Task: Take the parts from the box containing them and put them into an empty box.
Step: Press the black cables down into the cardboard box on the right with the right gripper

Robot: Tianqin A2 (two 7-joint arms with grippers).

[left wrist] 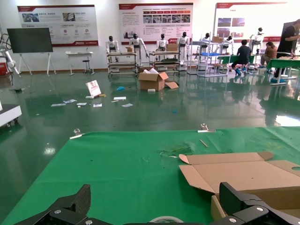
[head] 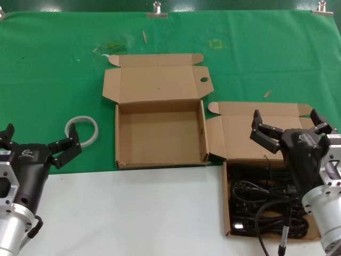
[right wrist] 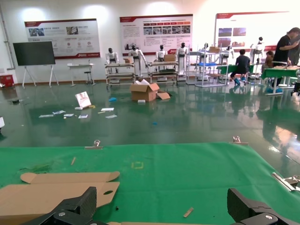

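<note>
The empty box (head: 160, 133) lies open mid-table on the green cloth, its flap lid folded back; it also shows in the left wrist view (left wrist: 243, 176), and its lid shows in the right wrist view (right wrist: 47, 192). The box containing the parts (head: 226, 202) lies at the front right, lid open, holding tangled black cables (head: 266, 205). My right gripper (head: 289, 121) is open and empty above that box's back lid; it also shows in its wrist view (right wrist: 164, 201). My left gripper (head: 40, 140) is open and empty at the front left, left of the empty box (left wrist: 154, 201).
A white tape ring (head: 82, 129) lies on the cloth just beyond my left gripper and shows in the left wrist view (left wrist: 166, 219). Small wooden sticks (head: 267, 94) lie on the cloth. Metal clips (head: 156, 9) hold the cloth's far edge. A white table surface (head: 133, 213) spans the front.
</note>
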